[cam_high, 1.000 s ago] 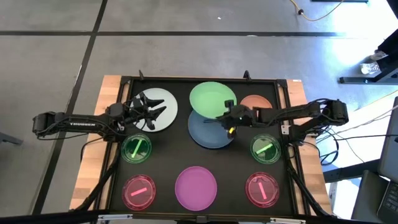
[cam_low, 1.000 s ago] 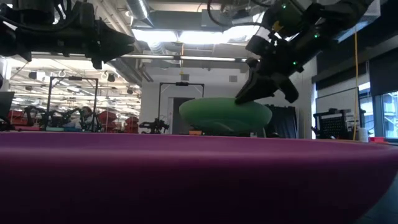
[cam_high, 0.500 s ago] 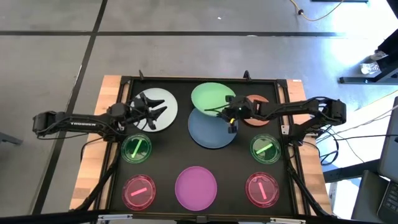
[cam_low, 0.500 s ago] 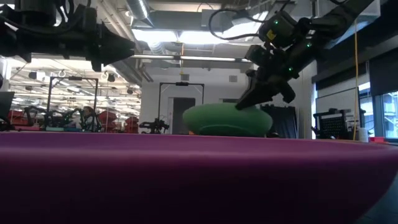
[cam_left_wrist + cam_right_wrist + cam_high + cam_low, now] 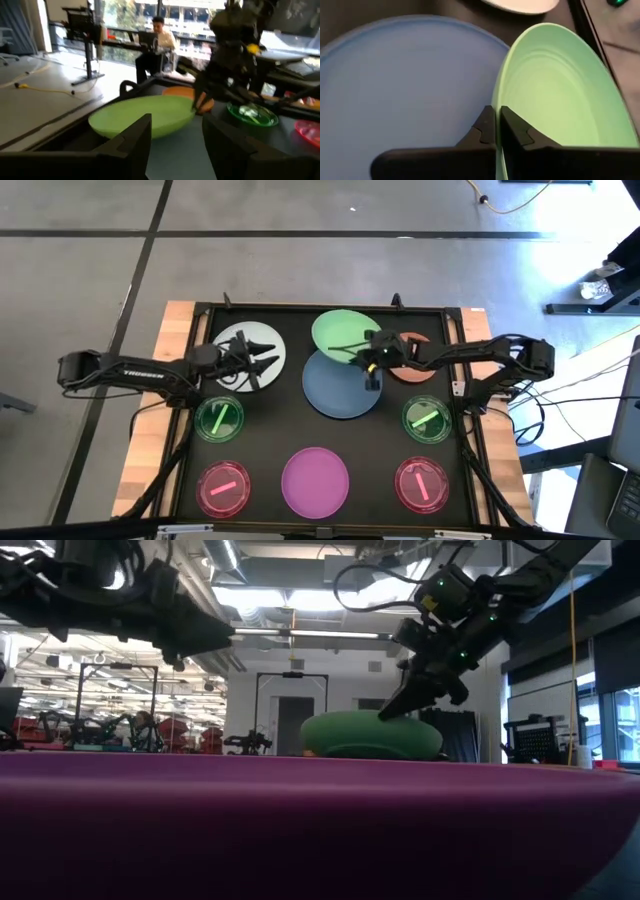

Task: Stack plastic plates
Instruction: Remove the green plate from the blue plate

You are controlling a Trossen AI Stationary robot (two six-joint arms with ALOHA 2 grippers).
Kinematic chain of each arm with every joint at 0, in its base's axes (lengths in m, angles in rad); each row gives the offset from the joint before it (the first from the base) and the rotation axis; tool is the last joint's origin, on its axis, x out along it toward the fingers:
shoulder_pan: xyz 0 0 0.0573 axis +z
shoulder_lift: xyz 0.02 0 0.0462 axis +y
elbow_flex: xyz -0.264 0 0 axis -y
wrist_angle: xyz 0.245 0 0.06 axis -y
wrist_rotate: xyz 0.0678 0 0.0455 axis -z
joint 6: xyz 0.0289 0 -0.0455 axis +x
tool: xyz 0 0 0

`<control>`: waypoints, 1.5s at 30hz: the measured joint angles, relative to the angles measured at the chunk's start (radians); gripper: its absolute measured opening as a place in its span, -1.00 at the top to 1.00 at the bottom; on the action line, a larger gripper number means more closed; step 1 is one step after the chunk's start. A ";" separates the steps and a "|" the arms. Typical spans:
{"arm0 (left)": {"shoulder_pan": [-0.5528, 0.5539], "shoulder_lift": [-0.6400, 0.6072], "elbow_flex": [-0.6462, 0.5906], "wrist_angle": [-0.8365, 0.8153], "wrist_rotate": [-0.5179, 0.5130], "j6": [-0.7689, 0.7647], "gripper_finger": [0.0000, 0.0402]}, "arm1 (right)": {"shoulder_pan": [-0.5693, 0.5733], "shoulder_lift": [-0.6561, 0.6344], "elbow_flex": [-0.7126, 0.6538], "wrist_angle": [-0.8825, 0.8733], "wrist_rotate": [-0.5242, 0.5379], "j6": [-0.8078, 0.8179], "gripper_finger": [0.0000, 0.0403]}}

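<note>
My right gripper is shut on the green plate, which lies tipped over the far rim of the blue plate. The right arm partly covers the orange plate. Above the white plate hovers my left gripper, open and touching nothing. Nearer lie two small translucent green plates, two pink-red plates and the magenta plate, all flat on the mat. My right gripper pinches the green plate's rim on the side toward the blue plate, one finger on the plate's inside, one on its underside. The fingers slant down from the table's right. That rim is raised and the plate sits tilted; its low side is hidden.
A black mat with a raised frame covers the wooden table. The magenta plate fills the low view's foreground. A person sits in the room beyond the table. Bare mat lies between the plates around.
My right gripper has moved a little toward the far edge and the right, taking the green plate with it; the plate has sunk slightly in the low view. My left gripper has shifted toward the table's right over the white plate, staying open.
</note>
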 joint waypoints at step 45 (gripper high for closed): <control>-0.082 0.838 0.587 -0.151 0.202 0.002 0.16 | -0.019 -0.261 0.187 -0.358 -0.057 0.072 1.00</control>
